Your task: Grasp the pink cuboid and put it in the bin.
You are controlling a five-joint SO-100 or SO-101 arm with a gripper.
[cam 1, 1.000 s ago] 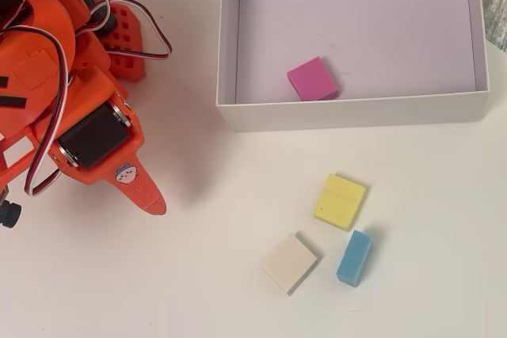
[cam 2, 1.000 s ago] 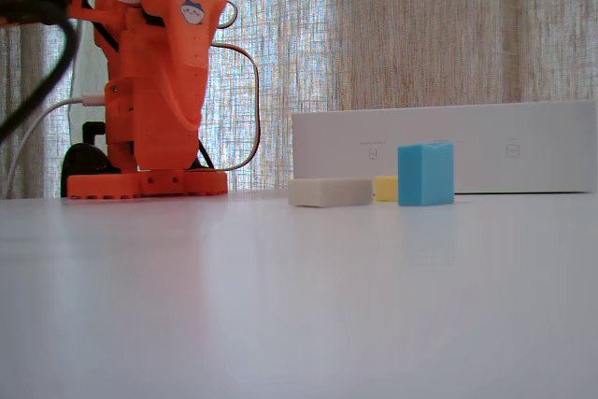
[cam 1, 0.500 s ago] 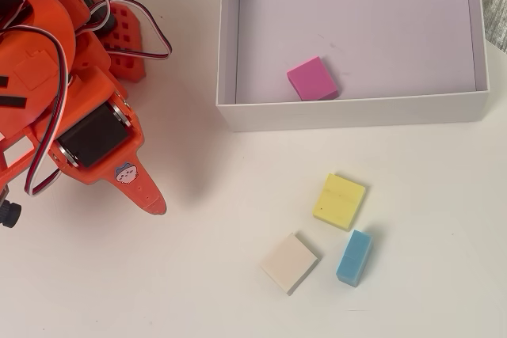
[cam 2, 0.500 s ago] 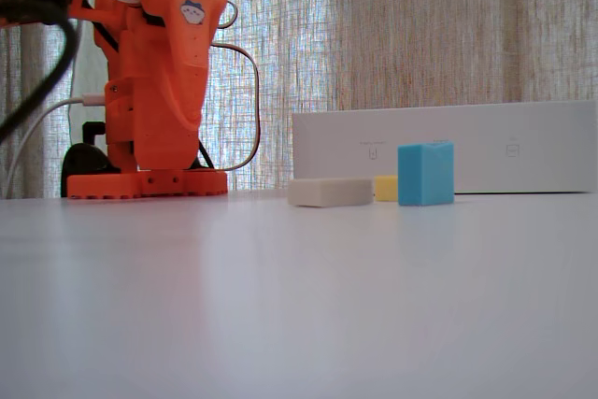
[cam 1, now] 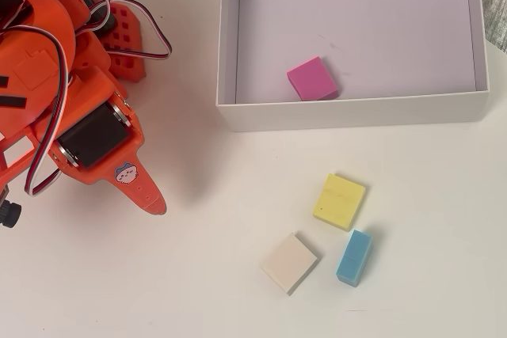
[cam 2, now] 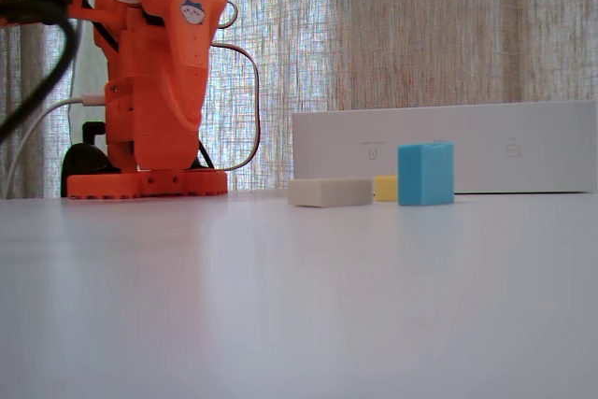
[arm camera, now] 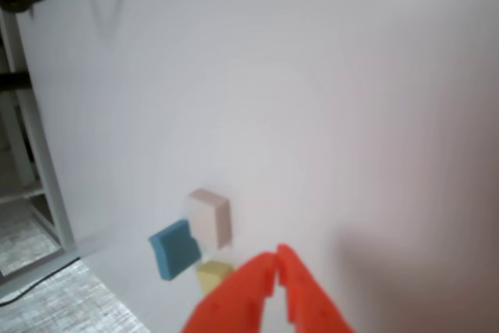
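The pink cuboid (cam 1: 312, 78) lies flat on the floor of the bin (cam 1: 230, 45), near its front wall. The bin shows as a white wall in the fixed view (cam 2: 523, 147); the cuboid is hidden there and out of the wrist view. My orange gripper (cam 1: 154, 203) is held over the table at the left, well away from the bin. In the wrist view its fingertips (arm camera: 277, 264) meet and hold nothing. The arm (cam 2: 159, 72) stands folded back at the left.
Three loose blocks lie on the white table in front of the bin: a yellow block (cam 1: 340, 201), a cream block (cam 1: 289, 262) and a blue block (cam 1: 354, 257). They show in the fixed view: cream (cam 2: 329, 192), yellow, blue (cam 2: 425, 173).
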